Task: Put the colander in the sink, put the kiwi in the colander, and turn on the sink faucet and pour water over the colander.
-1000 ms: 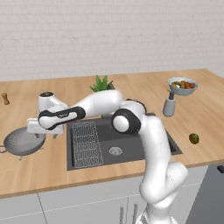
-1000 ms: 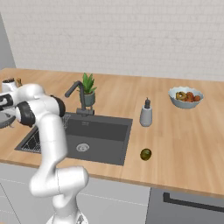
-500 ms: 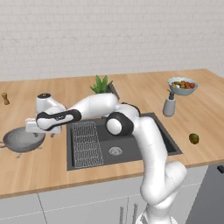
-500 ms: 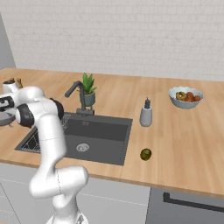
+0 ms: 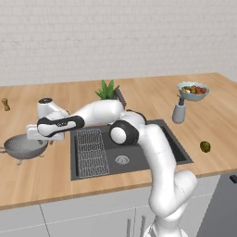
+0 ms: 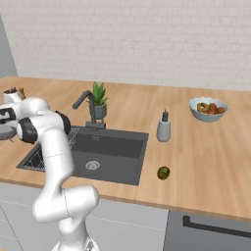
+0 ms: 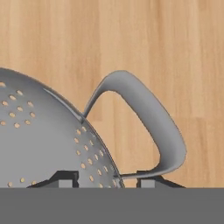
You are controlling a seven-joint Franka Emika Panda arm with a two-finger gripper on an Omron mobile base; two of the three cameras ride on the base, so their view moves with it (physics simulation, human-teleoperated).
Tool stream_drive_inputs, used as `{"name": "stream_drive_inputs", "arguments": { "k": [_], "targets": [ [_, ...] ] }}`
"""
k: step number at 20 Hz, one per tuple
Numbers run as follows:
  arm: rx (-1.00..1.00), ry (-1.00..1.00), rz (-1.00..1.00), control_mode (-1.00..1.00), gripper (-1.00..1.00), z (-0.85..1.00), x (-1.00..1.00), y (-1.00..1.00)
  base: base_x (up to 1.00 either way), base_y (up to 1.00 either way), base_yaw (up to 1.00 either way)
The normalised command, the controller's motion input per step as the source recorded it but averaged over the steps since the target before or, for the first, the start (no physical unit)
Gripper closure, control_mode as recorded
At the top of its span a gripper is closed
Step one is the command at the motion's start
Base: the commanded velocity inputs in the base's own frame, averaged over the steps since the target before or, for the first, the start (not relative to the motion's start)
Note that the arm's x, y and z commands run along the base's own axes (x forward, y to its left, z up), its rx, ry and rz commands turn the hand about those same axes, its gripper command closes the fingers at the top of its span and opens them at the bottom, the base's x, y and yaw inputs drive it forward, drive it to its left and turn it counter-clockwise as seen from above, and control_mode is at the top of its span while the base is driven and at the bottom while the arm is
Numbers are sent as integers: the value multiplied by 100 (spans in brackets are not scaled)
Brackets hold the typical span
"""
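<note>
The colander (image 5: 25, 147) sits on the counter left of the sink (image 5: 139, 152). The gripper (image 7: 107, 178) is still open astride its rim; a thin hold there could slip when lifted.

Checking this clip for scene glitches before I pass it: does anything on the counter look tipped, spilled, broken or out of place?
Nothing stands out. The colander sits upright on the counter left of the sink, with the gripper at its rim by one handle. The kiwi lies right of the sink. The fruit bowl is upright, and nothing has spilled.
</note>
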Motion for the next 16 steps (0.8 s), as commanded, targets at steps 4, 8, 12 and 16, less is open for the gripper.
{"name": "stream_drive_inputs", "arguments": {
  "k": [4,8,12,16],
  "targets": [
    [3,-6,-9,-100,100,1,-6,-18,0,0,0],
    [18,-7,-18,-100,100,26,-27,-75,0,0,0],
    [32,-8,-22,-100,100,73,-50,-97,0,0,0],
    [23,-21,-20,-100,100,49,-93,-85,0,0,0]
  ]
}}
